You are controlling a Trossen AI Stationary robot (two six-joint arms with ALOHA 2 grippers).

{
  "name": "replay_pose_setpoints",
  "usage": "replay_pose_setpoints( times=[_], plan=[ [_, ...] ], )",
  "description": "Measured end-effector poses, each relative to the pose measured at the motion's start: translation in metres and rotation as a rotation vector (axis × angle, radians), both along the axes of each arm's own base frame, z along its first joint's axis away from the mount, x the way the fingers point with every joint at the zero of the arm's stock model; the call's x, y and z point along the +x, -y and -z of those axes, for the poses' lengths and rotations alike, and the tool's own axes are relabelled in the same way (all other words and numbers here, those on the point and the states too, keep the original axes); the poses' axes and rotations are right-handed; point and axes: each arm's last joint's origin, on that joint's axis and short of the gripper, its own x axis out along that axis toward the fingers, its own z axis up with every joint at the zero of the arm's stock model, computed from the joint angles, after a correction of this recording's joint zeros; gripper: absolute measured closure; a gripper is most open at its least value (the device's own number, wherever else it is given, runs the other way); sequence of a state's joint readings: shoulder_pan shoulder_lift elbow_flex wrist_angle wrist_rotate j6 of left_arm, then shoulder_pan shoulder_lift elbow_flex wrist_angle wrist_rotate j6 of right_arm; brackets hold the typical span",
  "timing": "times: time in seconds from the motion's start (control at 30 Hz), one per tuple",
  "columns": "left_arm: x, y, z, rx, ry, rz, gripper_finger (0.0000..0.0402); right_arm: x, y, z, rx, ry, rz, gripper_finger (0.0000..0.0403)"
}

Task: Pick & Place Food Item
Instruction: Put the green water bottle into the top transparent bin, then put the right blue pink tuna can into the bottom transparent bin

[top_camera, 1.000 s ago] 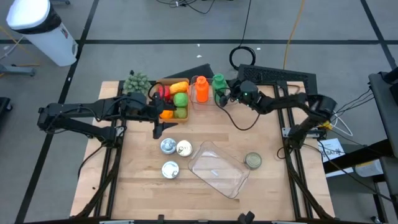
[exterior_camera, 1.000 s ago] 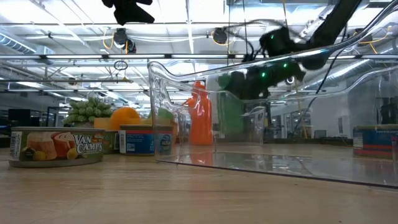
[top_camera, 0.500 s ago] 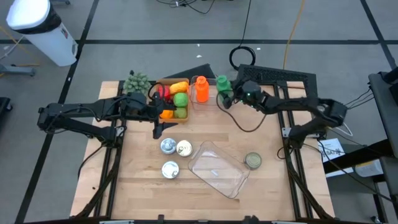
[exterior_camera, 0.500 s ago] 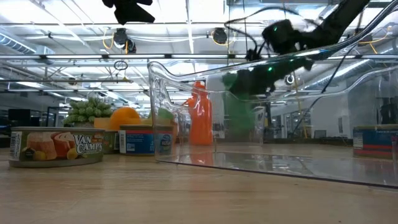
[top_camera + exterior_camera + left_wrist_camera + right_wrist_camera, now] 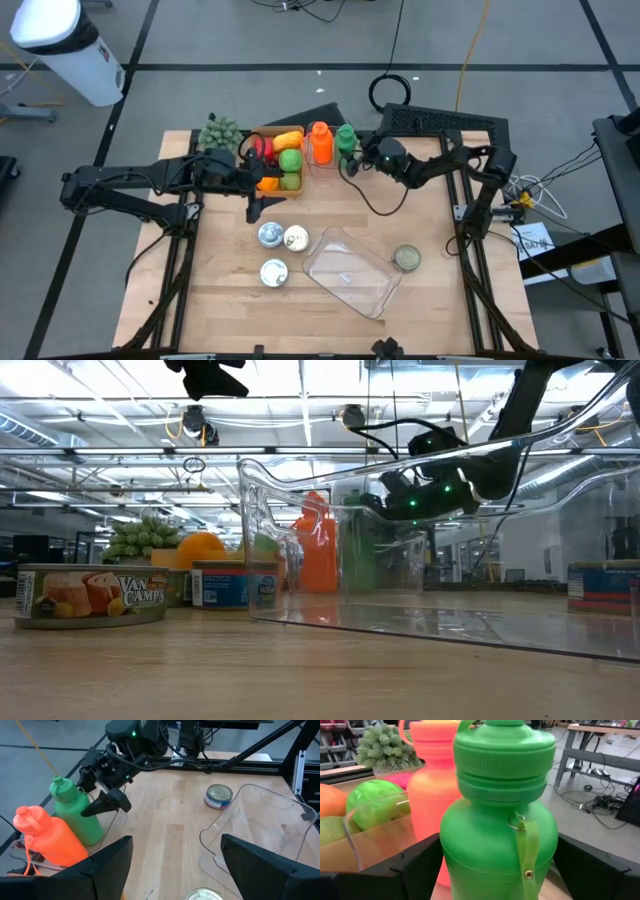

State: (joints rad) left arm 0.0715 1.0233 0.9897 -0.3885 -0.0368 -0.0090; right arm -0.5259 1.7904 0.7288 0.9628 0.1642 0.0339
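Green bottle (image 5: 346, 140) stands upright near the far edge of the table (image 5: 330, 315), just beside the orange bottle (image 5: 320, 143), which itself stands against the tan bin (image 5: 277, 158) of fruit. The right gripper (image 5: 358, 157) has its two fingers spread wide on either side of the green bottle; in the left wrist view one dark finger (image 5: 106, 804) points at the bottle's body, and in the right wrist view the bottle fills the space between the fingers. Whether the fingers actually press on the plastic is hard to say from these views; a gap seems to remain.

Inside the bin lie a green apple (image 5: 290, 160), an orange pepper (image 5: 287, 139), a red item (image 5: 263, 147) and an orange (image 5: 268, 183). A green potted plant sits at the far left corner of the table, beside the bin.

The left gripper (image 5: 262, 205) hangs above the table just in front of the bin, its fingers apart and empty.

Toward the middle of the table three tins cluster together: one silver-topped (image 5: 269, 234), one with a pale lid (image 5: 296, 237), and one (image 5: 274, 272) nearer the front edge. A clear plastic tray (image 5: 352, 272) lies tilted just beside them, and another tin (image 5: 406, 259) rests beyond the tray, toward the right edge.
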Motion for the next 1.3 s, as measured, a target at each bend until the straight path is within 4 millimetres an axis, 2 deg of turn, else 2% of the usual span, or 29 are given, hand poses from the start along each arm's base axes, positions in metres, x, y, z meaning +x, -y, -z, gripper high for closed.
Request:
replay_pose_setpoints(
  times=[0.13,0.37,0.7,0.83,0.97,1.1,1.2,1.3],
  plan=[
    [0.0,0.0,0.0,0.002,-0.002,0.002,0.0091,0.0,-0.001,0.003,0.01,-0.019,0.015,0.0048],
    [0.0,0.0,0.0,0.001,-0.003,0.001,0.0092,-0.003,-0.003,-0.006,0.018,-0.039,0.013,0.0047],
    [0.0,0.0,0.0,0.0,-0.003,0.001,0.0092,-0.018,-0.011,-0.033,0.061,-0.105,0.012,0.0046],
    [0.0,0.0,0.0,0.0,-0.003,0.001,0.0091,-0.026,-0.021,-0.046,0.103,-0.131,0.004,0.0046],
    [0.0,0.0,0.0,0.001,-0.002,0.001,0.0091,-0.038,-0.047,-0.065,0.209,-0.157,-0.101,0.0046],
    [0.0,0.0,0.0,0.006,-0.003,0.003,0.0091,-0.059,-0.092,-0.089,0.336,-0.184,-0.283,0.0046],
    [0.0,0.0,0.0,0.015,-0.003,0.001,0.0091,-0.08,-0.126,-0.097,0.434,-0.272,-0.361,0.0046],
    [0.0,0.0,0.0,0.013,-0.003,-0.012,0.0091,-0.104,-0.154,-0.095,0.569,-0.392,-0.393,0.0046]
  ],
)
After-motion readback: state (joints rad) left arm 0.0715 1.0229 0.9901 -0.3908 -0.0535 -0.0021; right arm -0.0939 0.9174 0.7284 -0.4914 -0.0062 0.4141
